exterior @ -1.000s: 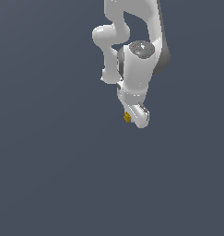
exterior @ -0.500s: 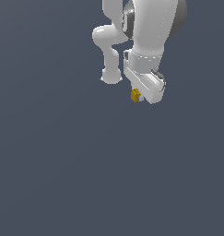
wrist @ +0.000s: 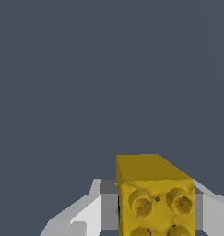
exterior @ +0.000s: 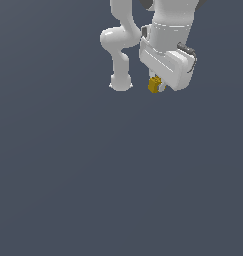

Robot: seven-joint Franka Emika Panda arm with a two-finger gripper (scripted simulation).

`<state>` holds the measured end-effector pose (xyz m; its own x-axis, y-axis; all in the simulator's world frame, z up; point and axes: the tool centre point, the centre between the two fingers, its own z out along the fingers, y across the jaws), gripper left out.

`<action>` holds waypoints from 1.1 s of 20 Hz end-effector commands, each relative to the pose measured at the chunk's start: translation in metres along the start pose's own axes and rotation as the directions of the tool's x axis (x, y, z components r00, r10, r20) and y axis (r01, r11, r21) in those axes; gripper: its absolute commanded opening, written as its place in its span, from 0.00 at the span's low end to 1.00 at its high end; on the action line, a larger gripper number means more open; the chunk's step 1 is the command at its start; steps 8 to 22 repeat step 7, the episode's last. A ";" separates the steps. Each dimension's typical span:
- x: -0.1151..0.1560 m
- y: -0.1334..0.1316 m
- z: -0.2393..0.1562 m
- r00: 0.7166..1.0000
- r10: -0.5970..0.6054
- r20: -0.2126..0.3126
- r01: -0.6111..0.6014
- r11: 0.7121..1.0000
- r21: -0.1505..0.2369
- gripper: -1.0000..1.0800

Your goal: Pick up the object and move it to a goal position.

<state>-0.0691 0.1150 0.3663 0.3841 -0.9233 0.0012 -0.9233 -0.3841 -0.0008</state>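
Note:
The object is a small mustard-yellow block (exterior: 154,84) with round studs on one face. It sits between the fingers of my white gripper (exterior: 157,87), which hangs high above the dark grey floor near the top of the exterior view. In the wrist view the block (wrist: 152,193) fills the space between the two pale fingers (wrist: 85,214), which press on its sides. The gripper is shut on the block and holds it off the ground. The arm's body hides most of the fingers in the exterior view.
The arm's white base and lower links (exterior: 120,60) stand to the exterior view's left of the gripper. A flat dark grey floor (exterior: 118,190) lies below.
The gripper has risen and moved toward the exterior view's right with the yellow block held in it. The arm now looms larger in the view.

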 end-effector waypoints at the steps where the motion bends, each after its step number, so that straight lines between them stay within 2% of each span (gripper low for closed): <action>1: -0.002 0.000 -0.009 1.000 0.000 0.001 0.000 1.000 -0.001 0.00; 22: -0.004 -0.001 -0.015 1.000 -0.001 0.001 0.001 1.000 -0.001 0.00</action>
